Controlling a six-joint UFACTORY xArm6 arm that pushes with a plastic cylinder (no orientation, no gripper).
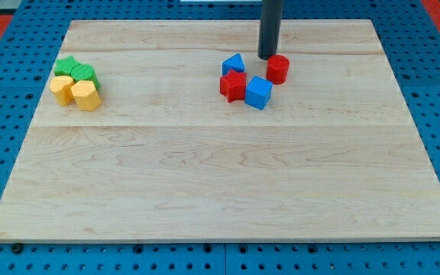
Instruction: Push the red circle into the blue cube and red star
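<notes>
The red circle (278, 69) sits near the view's top of the tabletop (220, 176), just to the right of and slightly above the blue cube (258, 92), close to it, perhaps touching. The red star (233, 85) lies just left of the cube, with a blue triangle (234, 64) above it. My tip (269, 58) stands at the circle's upper-left edge, about touching it. The end effector is a bare rod, with nothing to open or close.

The risk, as I judge it: pushing from this side would send the circle right, away from the cube. An off-centre push could roll it round the cube's corner or scatter the star and triangle.

There is little room toward the top edge, but plenty to the right and below. The green (76, 68) and yellow blocks (77, 92) sit well apart at the left.
</notes>
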